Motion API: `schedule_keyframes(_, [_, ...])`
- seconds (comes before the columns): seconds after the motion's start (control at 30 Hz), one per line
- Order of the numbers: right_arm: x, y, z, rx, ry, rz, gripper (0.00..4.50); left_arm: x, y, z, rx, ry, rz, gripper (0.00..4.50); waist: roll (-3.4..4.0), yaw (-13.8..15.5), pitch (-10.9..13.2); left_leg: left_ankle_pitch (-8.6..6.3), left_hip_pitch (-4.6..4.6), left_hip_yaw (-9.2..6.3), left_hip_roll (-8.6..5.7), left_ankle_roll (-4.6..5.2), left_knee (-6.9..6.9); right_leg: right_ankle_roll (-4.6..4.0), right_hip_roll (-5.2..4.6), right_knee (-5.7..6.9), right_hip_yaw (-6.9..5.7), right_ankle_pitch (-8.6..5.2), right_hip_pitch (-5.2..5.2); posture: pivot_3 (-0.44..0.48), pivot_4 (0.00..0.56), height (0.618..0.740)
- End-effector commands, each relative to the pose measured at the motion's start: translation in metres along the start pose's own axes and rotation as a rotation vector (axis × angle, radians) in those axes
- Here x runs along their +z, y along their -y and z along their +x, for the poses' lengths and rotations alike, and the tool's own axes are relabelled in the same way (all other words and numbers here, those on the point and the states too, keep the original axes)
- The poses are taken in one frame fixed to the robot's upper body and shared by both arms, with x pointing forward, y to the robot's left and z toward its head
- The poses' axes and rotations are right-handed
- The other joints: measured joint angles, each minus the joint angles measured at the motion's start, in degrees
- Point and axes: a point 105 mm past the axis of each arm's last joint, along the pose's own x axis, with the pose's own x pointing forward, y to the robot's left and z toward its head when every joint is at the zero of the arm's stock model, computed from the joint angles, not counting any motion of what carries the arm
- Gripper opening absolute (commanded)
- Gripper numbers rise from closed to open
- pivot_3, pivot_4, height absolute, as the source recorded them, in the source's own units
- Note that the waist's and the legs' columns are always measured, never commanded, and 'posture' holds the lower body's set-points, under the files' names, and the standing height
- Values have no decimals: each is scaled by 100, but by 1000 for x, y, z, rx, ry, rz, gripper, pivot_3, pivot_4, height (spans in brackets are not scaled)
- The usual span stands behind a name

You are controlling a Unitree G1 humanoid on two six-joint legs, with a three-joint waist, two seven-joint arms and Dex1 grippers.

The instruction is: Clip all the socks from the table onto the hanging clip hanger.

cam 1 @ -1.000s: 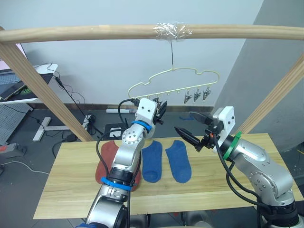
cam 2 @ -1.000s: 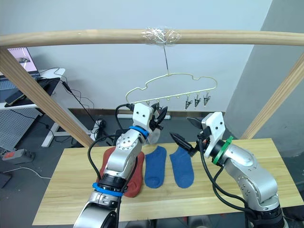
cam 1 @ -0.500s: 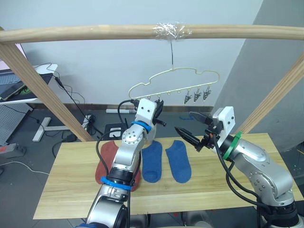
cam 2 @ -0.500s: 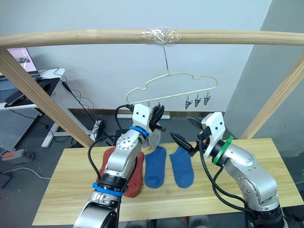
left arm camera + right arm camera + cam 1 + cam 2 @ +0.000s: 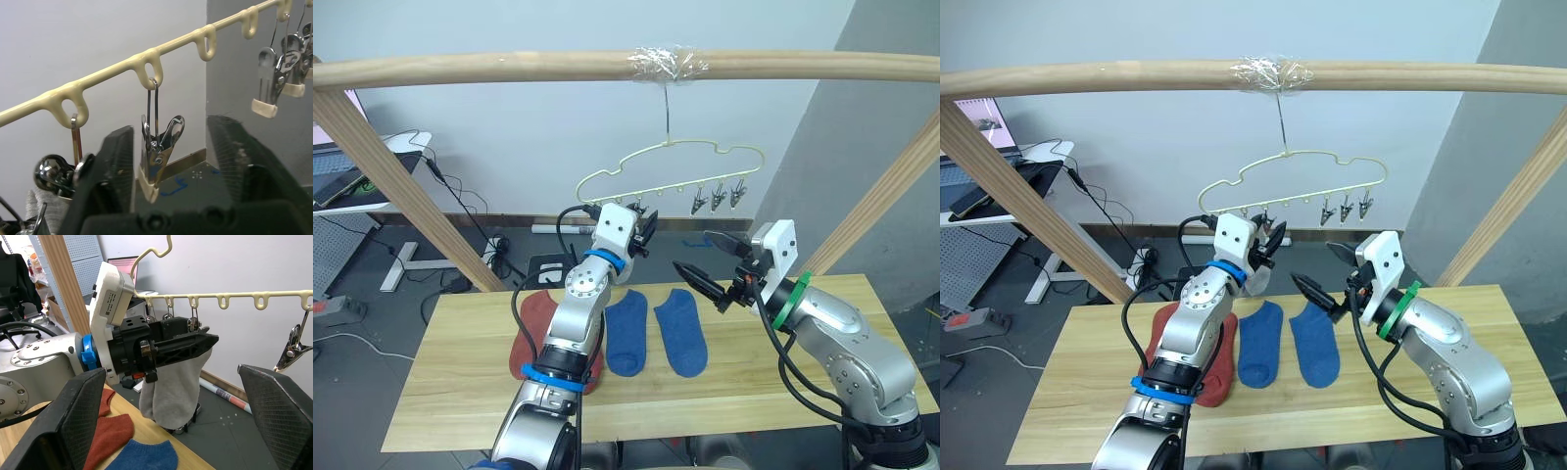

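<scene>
Socks (image 5: 654, 334) — 4 mid-table | left gripper (image 5: 161, 161) open around clip (image 5: 159, 152) | right gripper (image 5: 705, 259) wide — free air

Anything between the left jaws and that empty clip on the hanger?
Nothing visible. The left gripper is open, jaws either side of the metal clip under the clip hanger; a grey sock hangs beside it.

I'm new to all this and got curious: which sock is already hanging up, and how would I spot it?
Find the wooden pole overhead and the pale yellow-green clip hanger hooked under it. By the hanger's left end, behind the left gripper, hangs a light grey sock. Unlike the blue socks and rust-red socks, it is not lying on the table.
</scene>
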Motion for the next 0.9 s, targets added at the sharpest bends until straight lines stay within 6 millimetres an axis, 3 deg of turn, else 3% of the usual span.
schedule_keyframes(0.03, [10, -4, -1, 9, 45, -31, 4500, 18, 1, 5, -3, 64, 16, 2808, 0, -1, 0, 0, 0, 0, 0, 0, 0, 0, 0, 0, 0, 0, 0, -140, 124, 740])
schedule_keyframes(0.43, [10, -4, -1, 7, 44, -33, 4500, 20, -1, 5, 12, 73, 13, 2808, 0, -8, -1, 0, 0, 0, 0, 0, 1, 0, 0, 2, 1, 0, 0, -142, 118, 740])
schedule_keyframes(0.53, [10, -5, -1, 9, 44, -31, 4500, 22, -1, 5, 8, 85, 1, 2195, 0, -9, -1, 0, 1, 0, 0, 0, 1, 0, 0, 3, 1, 0, 0, -142, 118, 740])
schedule_keyframes(0.77, [9, -6, -1, 13, 41, -27, 4500, 22, -1, 4, 8, 87, 1, 288, 0, -11, -3, 1, 1, 1, 0, -1, 3, 0, 0, 4, 1, 0, 0, -141, 120, 740])
schedule_keyframes(0.9, [8, -7, -1, 12, 42, -24, 4500, 22, -1, 4, 9, 85, 0, 172, 0, -12, -3, 0, 1, 1, 0, 0, 3, 0, 0, 5, 1, 0, 0, -140, 122, 740])
